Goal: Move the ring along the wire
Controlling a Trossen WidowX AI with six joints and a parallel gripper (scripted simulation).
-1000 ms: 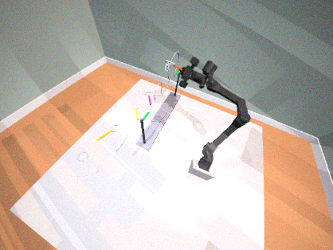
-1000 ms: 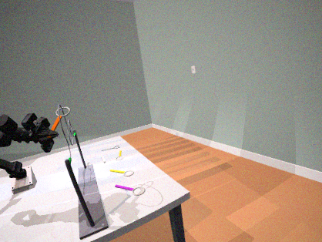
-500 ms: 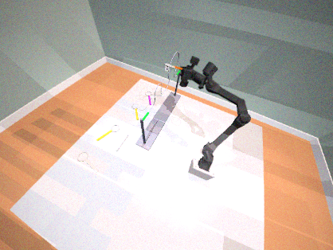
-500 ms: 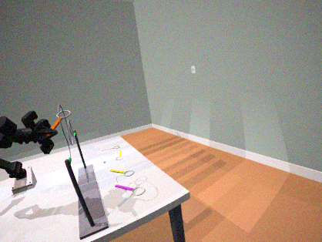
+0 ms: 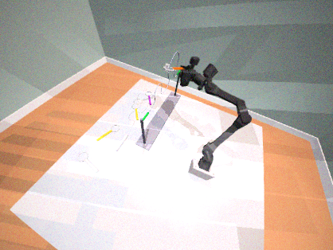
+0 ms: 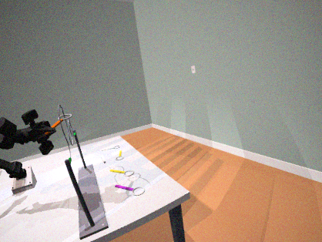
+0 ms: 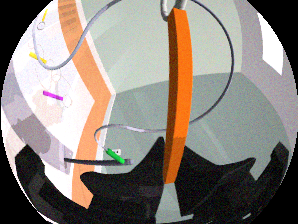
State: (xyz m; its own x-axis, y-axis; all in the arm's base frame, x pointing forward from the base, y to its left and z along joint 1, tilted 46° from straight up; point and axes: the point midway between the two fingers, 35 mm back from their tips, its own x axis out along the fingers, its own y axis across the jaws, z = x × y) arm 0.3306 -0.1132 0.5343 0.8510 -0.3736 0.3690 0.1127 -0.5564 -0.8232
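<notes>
The orange handle (image 5: 178,68) (image 6: 57,123) (image 7: 180,75) is held between the fingers of my shut gripper (image 5: 183,68) (image 6: 51,129) (image 7: 173,160). The metal ring (image 5: 167,67) (image 6: 70,115) at its end lies nearly level, around the wire near the top of the tall arch. Whether ring and grey wire (image 7: 232,60) touch, I cannot tell. One post (image 5: 177,85) (image 6: 80,193) with its green part (image 5: 178,72) (image 6: 70,159) (image 7: 115,156) stands below the gripper. The other post (image 5: 143,132) (image 6: 80,153) carries another green part (image 5: 146,116) (image 6: 75,133).
Both posts stand on a grey base strip (image 5: 159,121) (image 6: 91,193). On the white table beyond the wire lie a magenta-handled ring tool (image 5: 150,99) (image 6: 124,188) (image 7: 53,95), yellow-handled ones (image 5: 104,135) (image 6: 117,171) and pale ring shapes. The grey wire bends low between the posts.
</notes>
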